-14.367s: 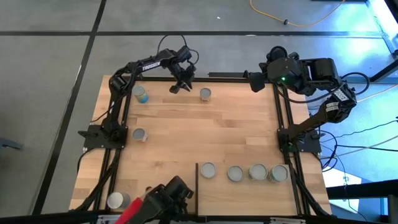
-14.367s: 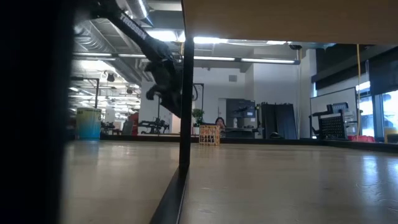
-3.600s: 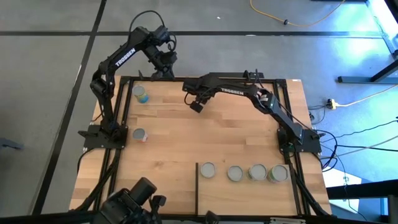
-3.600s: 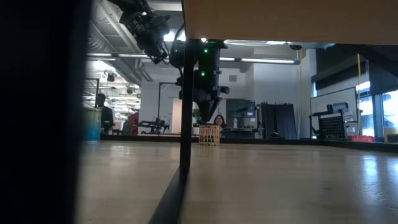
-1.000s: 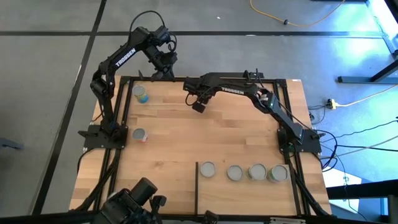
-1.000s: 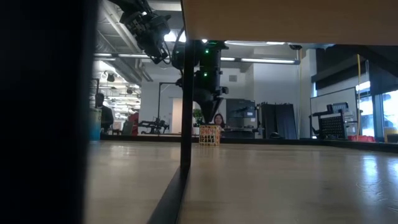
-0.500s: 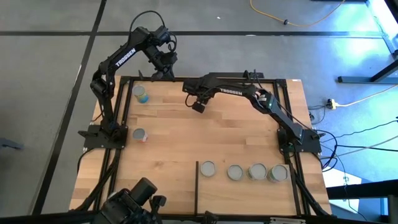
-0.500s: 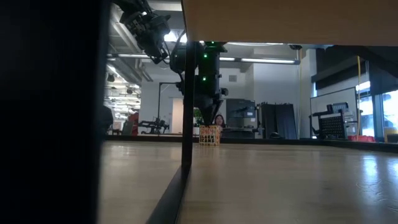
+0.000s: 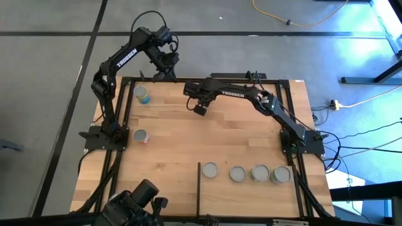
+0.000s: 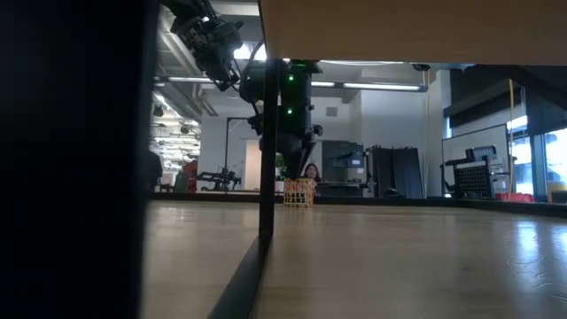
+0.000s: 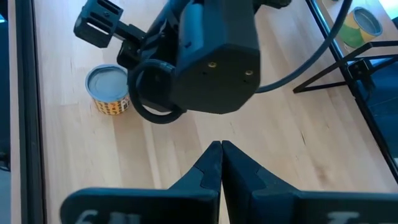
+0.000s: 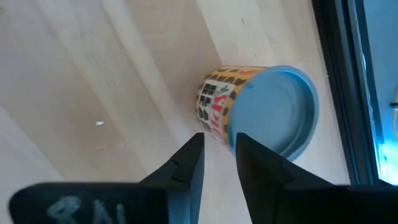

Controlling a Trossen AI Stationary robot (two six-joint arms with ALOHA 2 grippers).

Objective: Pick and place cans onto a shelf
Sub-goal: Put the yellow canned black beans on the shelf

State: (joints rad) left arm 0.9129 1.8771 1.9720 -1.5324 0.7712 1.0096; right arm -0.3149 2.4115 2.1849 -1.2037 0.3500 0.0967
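Right gripper (image 9: 200, 108) hovers over the table's (image 9: 188, 144) far middle, jaws spread and empty. We see one can (image 12: 261, 112) upright just past its fingertips. Left gripper (image 9: 164, 63) waits beyond the far edge, jaws pressed together. Four cans (image 9: 237, 175) stand in a row on the shelf (image 9: 251, 201).

Pale matt wood table (image 9: 207, 135), dull metal-topped cans (image 9: 238, 174) with printed labels, matt black plastic fingers (image 12: 186, 168)
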